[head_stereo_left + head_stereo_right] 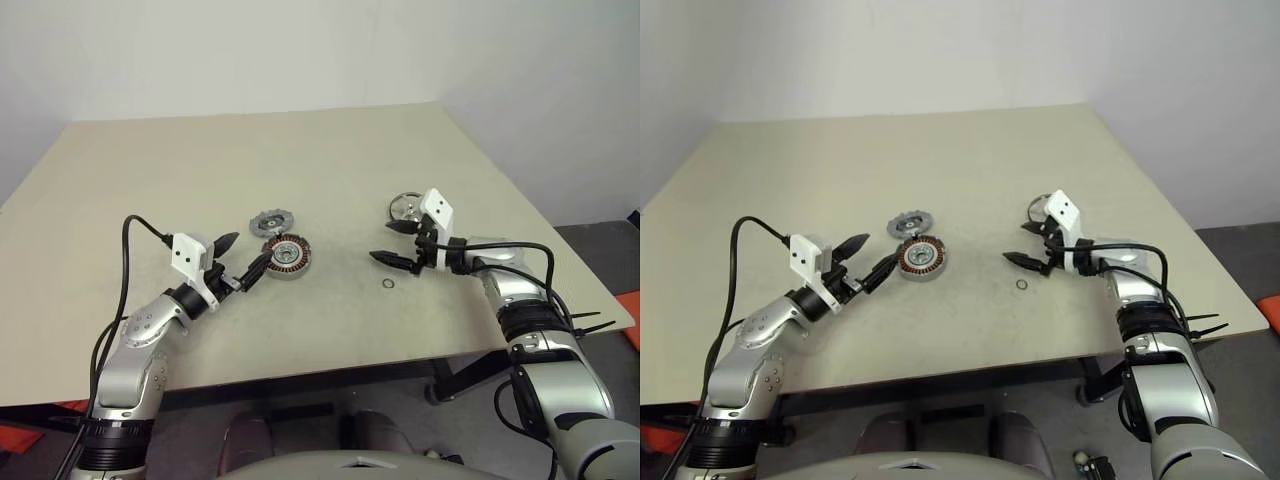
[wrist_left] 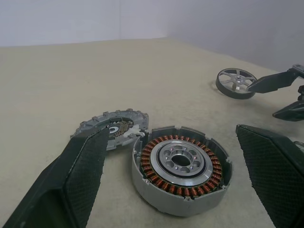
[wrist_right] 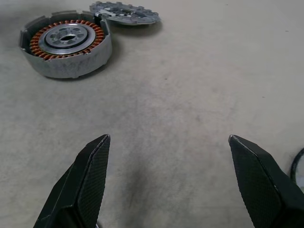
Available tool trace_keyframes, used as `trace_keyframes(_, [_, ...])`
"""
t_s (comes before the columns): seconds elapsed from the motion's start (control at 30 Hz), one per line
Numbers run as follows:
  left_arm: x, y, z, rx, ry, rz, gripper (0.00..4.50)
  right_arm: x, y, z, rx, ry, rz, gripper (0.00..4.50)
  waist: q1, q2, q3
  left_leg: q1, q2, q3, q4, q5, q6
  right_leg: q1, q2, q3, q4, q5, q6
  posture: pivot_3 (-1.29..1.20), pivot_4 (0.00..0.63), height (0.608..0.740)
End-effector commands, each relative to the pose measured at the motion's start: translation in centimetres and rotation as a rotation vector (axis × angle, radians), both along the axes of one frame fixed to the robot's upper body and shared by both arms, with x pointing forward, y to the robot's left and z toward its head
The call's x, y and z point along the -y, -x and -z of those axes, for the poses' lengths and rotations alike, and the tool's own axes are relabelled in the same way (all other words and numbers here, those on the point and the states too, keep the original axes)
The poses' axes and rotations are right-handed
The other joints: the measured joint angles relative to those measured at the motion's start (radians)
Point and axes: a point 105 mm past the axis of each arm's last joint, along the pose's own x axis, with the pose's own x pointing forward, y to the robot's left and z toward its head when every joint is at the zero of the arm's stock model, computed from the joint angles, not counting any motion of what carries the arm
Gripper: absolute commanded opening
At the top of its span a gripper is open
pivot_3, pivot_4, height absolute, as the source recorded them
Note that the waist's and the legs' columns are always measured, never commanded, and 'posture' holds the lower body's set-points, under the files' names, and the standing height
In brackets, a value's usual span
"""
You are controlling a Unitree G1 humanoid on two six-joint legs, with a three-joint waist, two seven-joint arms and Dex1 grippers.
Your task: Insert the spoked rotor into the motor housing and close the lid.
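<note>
Left gripper point(image 1: 243, 254) spread wide, empty, textured black fingers flanking the motor housing point(image 1: 286, 258): round grey puck, copper windings, open face up. Notched grey lid point(image 1: 269, 223) lies flat, touching it behind. Right gripper point(image 1: 396, 243) wide, empty; shiny spoked rotor point(image 1: 407, 207) flat just beyond. Matte beige table point(image 1: 330, 150).

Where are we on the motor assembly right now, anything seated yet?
Nothing is seated yet. The motor housing sits open on the table, its copper windings exposed. The spoked rotor lies apart, beside the open right claw, not gripped. The lid lies just behind the housing, its edge against the rim. The open left claw is near the housing, empty. Left: grasp rotor, insert, close lid.
</note>
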Motion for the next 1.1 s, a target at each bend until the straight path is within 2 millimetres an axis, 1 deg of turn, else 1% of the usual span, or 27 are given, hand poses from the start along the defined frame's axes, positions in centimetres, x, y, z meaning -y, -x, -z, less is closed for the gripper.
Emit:
trace_keyframes(0.03, [0.1, -0.3, -1.0, 0.05, 0.001, 0.002, 4.5, -0.1, -0.2, -1.3, 0.057, 0.01, -0.017, 4.48, 0.0, 0.0, 0.0, 0.0, 0.0, 0.0, 0.0, 0.0, 0.0, 0.0, 0.0, 0.0, 0.0, 0.0, 0.0, 0.0, 0.0, 0.74])
trace_keyframes(0.23, [0.2, -0.4, -1.0, 0.049, 0.002, 0.006, 4.5, 0.1, 0.2, -1.0, 0.048, 0.018, -0.032, 4.48, 0.0, 0.0, 0.0, 0.0, 0.0, 0.0, 0.0, 0.0, 0.0, 0.0, 0.0, 0.0, 0.0, 0.0, 0.0, 0.0, 0.0, 0.74])
trace_keyframes(0.4, [0.3, -0.4, -0.8, 0.046, 0.001, 0.01, 4.5, 1.0, 1.8, 0.6, 0.002, 0.08, -0.069, 4.48, 0.002, 0.0, 0.0, 0.0, 0.0, -0.001, 0.0, 0.0, 0.0, 0.001, 0.0, -0.001, -0.001, 0.0, 0.0, 0.0, 0.0, 0.74])
trace_keyframes(0.63, [0.7, -0.6, -0.6, 0.046, 0.004, 0.021, 4.5, 2.3, 3.3, 1.8, -0.039, 0.143, -0.084, 4.48, 0.0, 0.0, 0.0, 0.001, -0.001, -0.001, 0.0, 0.0, 0.001, 0.002, -0.001, -0.001, 0.0, 0.0, 0.0, 0.0, 0.0, 0.74])
trace_keyframes(0.87, [0.6, -0.6, -0.5, 0.043, -0.001, 0.022, 4.5, 2.4, 3.9, 2.4, -0.055, 0.155, -0.087, 4.48, -0.001, 0.0, 0.0, 0.001, -0.001, -0.001, 0.0, 0.0, 0.002, 0.002, -0.002, -0.001, 0.0, 0.0, 0.0, 0.0, 0.0, 0.74])
trace_keyframes(1.07, [0.6, -0.6, -0.6, 0.046, -0.007, 0.02, 4.5, 2.1, 4.3, 2.8, -0.08, 0.148, -0.105, 4.48, 0.0, 0.0, 0.0, 0.001, -0.002, -0.001, 0.0, 0.0, 0.002, 0.002, -0.003, -0.002, 0.0, 0.0, 0.0, 0.0, 0.0, 0.74])
trace_keyframes(1.1, [0.6, -0.6, -0.6, 0.046, -0.008, 0.019, 4.5, 2.1, 4.3, 2.8, -0.084, 0.147, -0.105, 4.12, 0.0, 0.0, 0.0, 0.001, -0.002, -0.001, 0.0, 0.0, 0.002, 0.002, -0.003, -0.002, 0.0, 0.0, 0.0, 0.0, 0.0, 0.74])
